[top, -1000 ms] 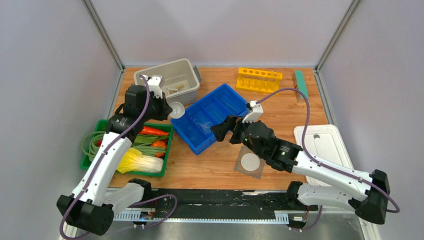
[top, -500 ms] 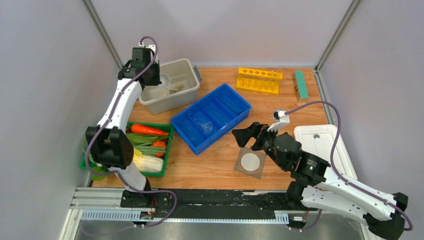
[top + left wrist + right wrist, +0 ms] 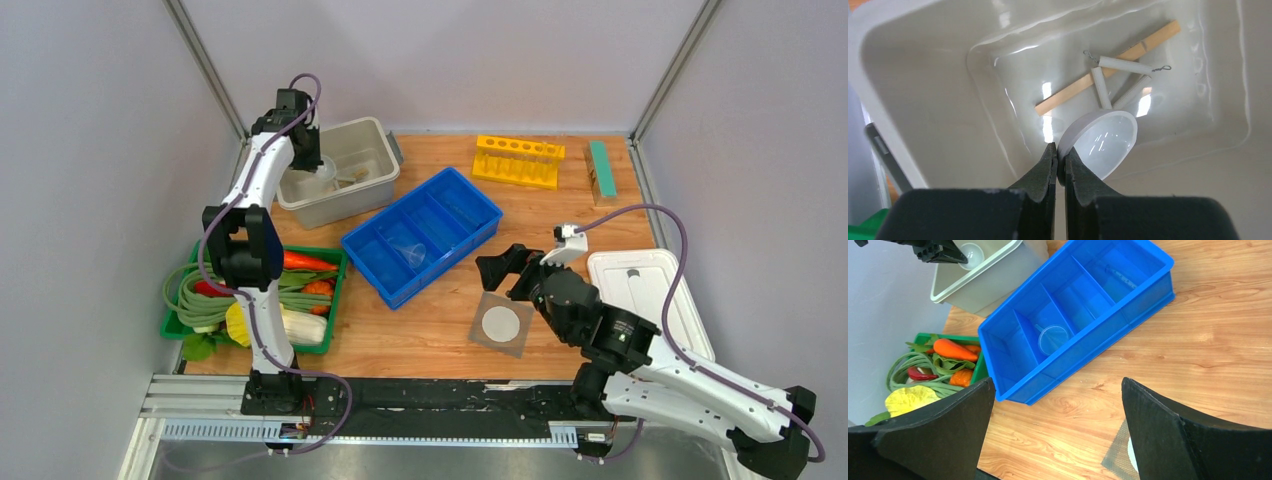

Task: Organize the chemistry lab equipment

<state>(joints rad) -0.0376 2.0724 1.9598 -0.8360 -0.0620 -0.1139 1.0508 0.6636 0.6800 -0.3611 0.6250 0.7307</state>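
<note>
My left gripper (image 3: 1060, 150) reaches down into the grey bin (image 3: 923, 65) and is shut on the rim of the clear round dish (image 3: 1105, 140). The dish hangs tilted high in the bin, near the bin's rim. Below it lie a white triangle of rods on wire (image 3: 1125, 65) and a wooden stick (image 3: 1068, 95). From above, the left gripper (image 3: 308, 160) is over the bin's left side. My right gripper (image 3: 503, 265) stands wide open and empty over bare wood, just beyond the grey mesh with its white disc (image 3: 500, 324). A clear funnel (image 3: 410, 252) sits in the blue tray (image 3: 497, 212).
A green tray (image 3: 340, 280) of vegetables lies at the left. A yellow test-tube rack (image 3: 518, 160) and a teal block (image 3: 602, 168) stand at the back. A white lid (image 3: 645, 290) lies to the right of the right arm.
The left arm swung from beside the blue tray up to the grey bin, carrying the dish into it. The right gripper pulled back from the blue tray toward the mesh, still open.
</note>
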